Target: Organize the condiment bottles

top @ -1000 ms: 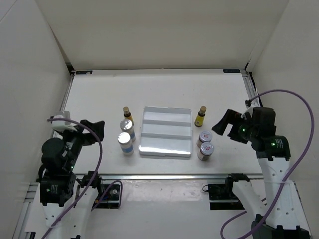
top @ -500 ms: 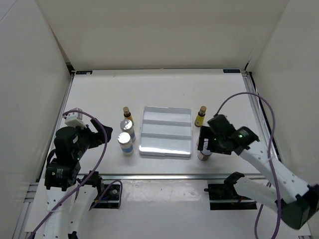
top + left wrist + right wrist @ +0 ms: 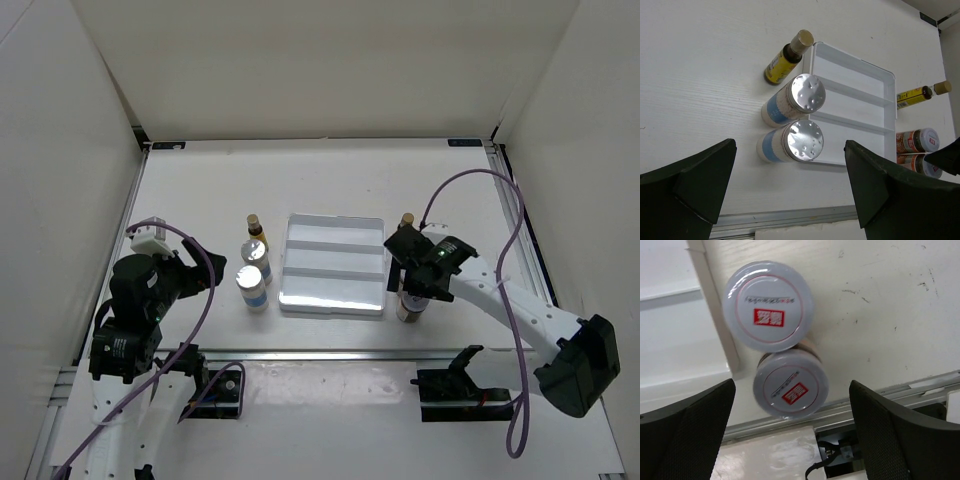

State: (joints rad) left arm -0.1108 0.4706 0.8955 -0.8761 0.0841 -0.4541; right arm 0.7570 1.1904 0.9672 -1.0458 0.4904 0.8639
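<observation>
**Top view:** White tray (image 3: 335, 290) sat mid-table with no bottles in it. Left of tray stood one slim yellow bottle (image 3: 255, 230) and two white-blue bottles (image 3: 252, 288). Right of tray were the 2nd yellow bottle (image 3: 404, 228) and the squat jars (image 3: 410, 305), partly hidden by the arm. Left gripper (image 3: 197, 265) hung well left of tray, jaws apart and empty. Right gripper (image 3: 408, 268) was over the jars.

**Left wrist:** Fingers were spread wide with nothing between them. White-blue pair stood upright, close together, just beside tray's left rim.

**Right wrist:** Jaws were apart, gripping nothing. Both jars stood upright, touching each other, just beside tray's right rim.

**Handling (judged):** Bottles appeared light, rigid and smooth-sided, so prone to slip. Slim yellow ones are likely to tip. Recommend taking a jar across its body below the lid. Fingers should go on the sides clear of its neighbour and the rim, since clearance is tight.
</observation>
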